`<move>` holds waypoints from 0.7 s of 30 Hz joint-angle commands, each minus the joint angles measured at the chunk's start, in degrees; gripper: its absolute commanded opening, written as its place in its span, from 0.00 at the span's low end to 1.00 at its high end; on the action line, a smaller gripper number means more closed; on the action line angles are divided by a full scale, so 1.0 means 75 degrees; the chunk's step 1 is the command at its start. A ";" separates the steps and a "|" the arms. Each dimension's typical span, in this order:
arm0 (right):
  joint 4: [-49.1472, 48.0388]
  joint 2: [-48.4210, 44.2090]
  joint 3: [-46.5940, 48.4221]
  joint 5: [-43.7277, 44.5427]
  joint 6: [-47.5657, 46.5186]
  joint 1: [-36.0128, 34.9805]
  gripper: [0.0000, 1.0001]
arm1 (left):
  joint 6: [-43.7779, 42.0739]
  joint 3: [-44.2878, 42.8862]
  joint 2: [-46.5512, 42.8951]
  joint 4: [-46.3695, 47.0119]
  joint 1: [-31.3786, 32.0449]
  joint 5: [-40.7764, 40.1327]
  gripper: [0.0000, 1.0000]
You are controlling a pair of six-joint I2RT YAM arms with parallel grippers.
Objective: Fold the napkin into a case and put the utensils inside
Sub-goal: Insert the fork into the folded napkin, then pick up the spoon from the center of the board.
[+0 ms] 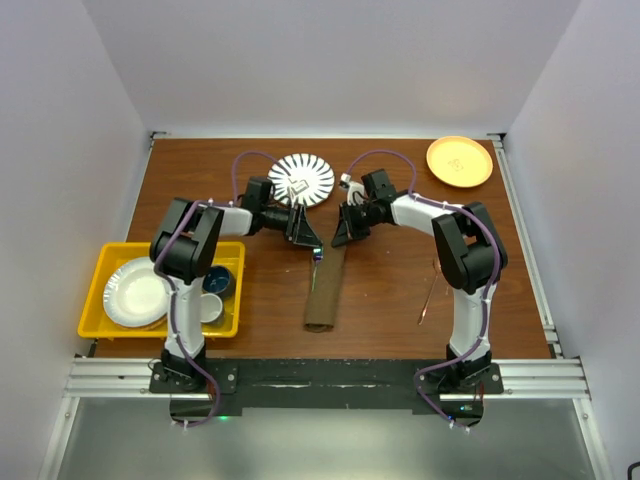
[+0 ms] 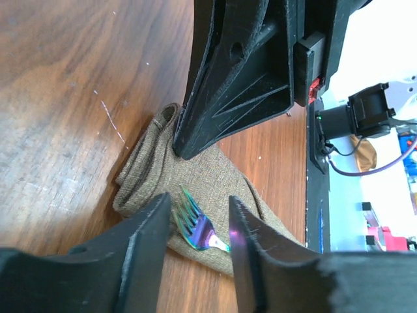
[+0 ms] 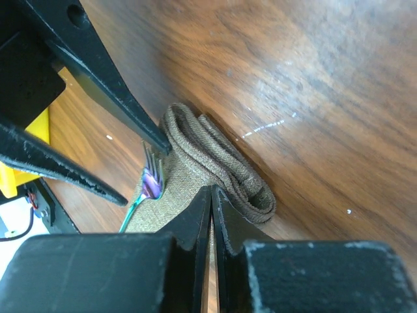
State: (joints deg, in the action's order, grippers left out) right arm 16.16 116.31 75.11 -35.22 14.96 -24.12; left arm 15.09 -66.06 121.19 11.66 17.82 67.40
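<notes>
The napkin (image 1: 325, 290) lies as a long narrow olive-brown strip in the middle of the table, its far end in thick rolled folds (image 3: 195, 147). An iridescent fork (image 2: 199, 228) rests with its head on the cloth near that end (image 3: 153, 179). My left gripper (image 2: 199, 215) is open and straddles the fork head without touching it. Pressing their tips on the napkin (image 2: 215, 176) just beside the fork are the shut jaws of my right gripper (image 3: 212, 192). A copper-toned utensil (image 1: 428, 295) lies on the wood to the right, beside the right arm.
A white striped plate (image 1: 300, 178) sits just beyond both grippers. An orange plate (image 1: 459, 161) is at the far right corner. A yellow tray (image 1: 100, 290) at the near left holds a white plate and small bowls.
</notes>
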 commanded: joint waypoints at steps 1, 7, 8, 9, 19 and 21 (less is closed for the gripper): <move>0.0036 -0.0367 0.0415 0.0032 -0.0143 -0.0030 0.07 | -0.0815 -0.0402 -0.0700 -0.0371 0.0026 -0.0489 0.53; 0.0212 -0.0578 0.0579 0.0103 -0.0295 -0.0042 0.12 | -0.1367 -0.0520 -0.1239 -0.0652 0.0026 -0.1239 0.65; 0.0247 -0.0637 0.0637 0.0126 -0.0319 -0.0030 0.14 | -0.1449 -0.0578 -0.1275 -0.0699 0.0026 -0.1391 0.66; 0.0294 -0.0695 0.0684 0.0126 -0.0400 -0.0030 0.15 | -0.1566 -0.0590 -0.1322 -0.0722 0.0026 -0.1474 0.67; 0.2657 -0.2850 0.0779 0.0560 -0.1361 0.1350 0.49 | -0.2445 -0.0496 -0.2609 -0.0616 -0.0220 -0.2506 0.73; 0.3442 -0.3144 0.0719 0.0559 -0.2385 0.2191 0.57 | -0.2854 -0.0625 -0.2716 -0.0943 -0.0244 -0.2400 0.75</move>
State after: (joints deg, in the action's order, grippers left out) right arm 29.56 99.33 80.14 -32.42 7.70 -18.13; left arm 1.32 -68.79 106.04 5.98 16.64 50.57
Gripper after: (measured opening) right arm 0.498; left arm 0.735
